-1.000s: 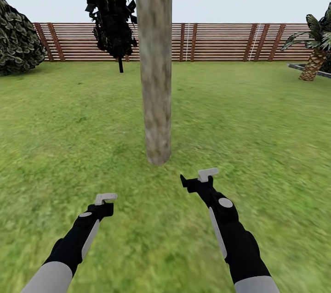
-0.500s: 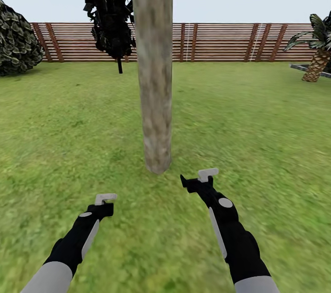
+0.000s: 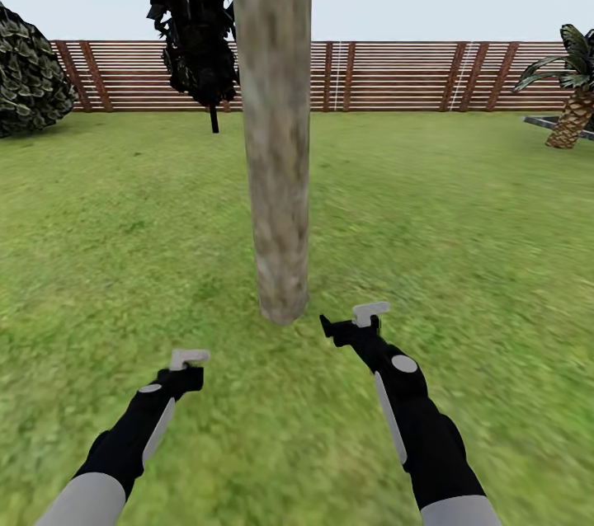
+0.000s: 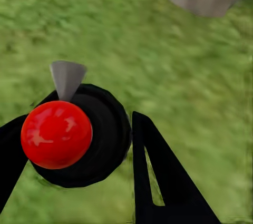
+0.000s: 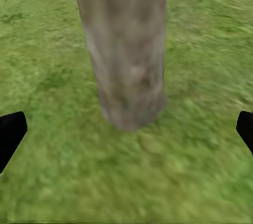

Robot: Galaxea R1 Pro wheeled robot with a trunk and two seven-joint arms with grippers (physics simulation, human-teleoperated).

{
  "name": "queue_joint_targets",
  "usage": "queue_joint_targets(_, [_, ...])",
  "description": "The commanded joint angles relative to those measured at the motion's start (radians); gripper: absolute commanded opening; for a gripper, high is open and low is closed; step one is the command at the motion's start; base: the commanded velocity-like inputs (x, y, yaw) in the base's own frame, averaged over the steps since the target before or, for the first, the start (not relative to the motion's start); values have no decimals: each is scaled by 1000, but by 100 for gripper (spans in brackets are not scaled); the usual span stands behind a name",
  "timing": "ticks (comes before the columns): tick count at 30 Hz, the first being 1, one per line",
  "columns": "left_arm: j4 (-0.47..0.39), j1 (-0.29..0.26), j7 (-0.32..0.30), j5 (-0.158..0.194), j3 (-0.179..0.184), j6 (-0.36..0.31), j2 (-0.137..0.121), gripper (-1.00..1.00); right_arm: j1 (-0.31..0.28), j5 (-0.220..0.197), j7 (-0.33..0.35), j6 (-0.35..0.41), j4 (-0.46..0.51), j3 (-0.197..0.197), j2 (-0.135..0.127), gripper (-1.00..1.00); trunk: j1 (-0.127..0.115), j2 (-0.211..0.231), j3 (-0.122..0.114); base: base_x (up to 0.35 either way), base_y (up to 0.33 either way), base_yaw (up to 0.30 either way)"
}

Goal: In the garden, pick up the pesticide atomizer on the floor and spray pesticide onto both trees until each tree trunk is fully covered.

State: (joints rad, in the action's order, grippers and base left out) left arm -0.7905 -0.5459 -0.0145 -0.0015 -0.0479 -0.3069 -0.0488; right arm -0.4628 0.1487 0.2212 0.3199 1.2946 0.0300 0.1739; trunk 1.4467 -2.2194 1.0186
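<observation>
One tree trunk (image 3: pixel 276 138), thick, grey-brown and mottled, rises from the grass straight ahead; its foot (image 3: pixel 283 307) lies just beyond my hands. In the left wrist view a small dark round object with a red ball on top and a grey pointed tip, the pesticide atomizer (image 4: pixel 103 134) seen end-on, sits between the black fingers of my left gripper (image 4: pixel 74 121), which is shut on it. That left gripper (image 3: pixel 188 359) hangs low, left of the trunk. My right gripper (image 3: pixel 370 313) is open and empty, close to the trunk's right side; the trunk (image 5: pixel 124 50) stands beyond its spread fingers (image 5: pixel 11 129).
A brown slatted fence (image 3: pixel 396 77) closes the lawn at the back. A thin dark-leaved tree (image 3: pixel 194 15) stands behind the trunk, a rounded bush (image 3: pixel 29 81) at far left, a short palm (image 3: pixel 573 105) at far right. Open grass (image 3: pixel 462 221) lies on both sides.
The whole view has crept toward the trunk, whose foot now sits lower and larger in the picture. Both arms keep the same pose.
</observation>
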Motion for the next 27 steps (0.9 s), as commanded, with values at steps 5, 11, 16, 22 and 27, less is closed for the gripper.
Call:
queue_joint_targets(5, [1,17,-320,-161,0,8,-96,-100,0,15,172,7,2,-1,-5,100,0,0,1,3,0,0])
queue_joint_targets(11, [3,20,-673,-269,-2,29,-208,-100,0,21,376,8,1,1,-38,100,0,0,1,0,0,0])
queue_joint_targets(16, [4,20,-785,-333,0,81,-237,-100,0,121,467,8,-16,90,-51,100,0,0,1,0,0,0])
queue_joint_targets(22, [4,20,-832,-489,4,120,-232,-100,0,273,488,4,-127,206,-45,100,0,0,1,0,0,0])
queue_joint_targets(27, [4,20,-913,-536,59,204,-233,-100,0,285,490,2,-140,283,-37,100,0,0,1,0,0,0])
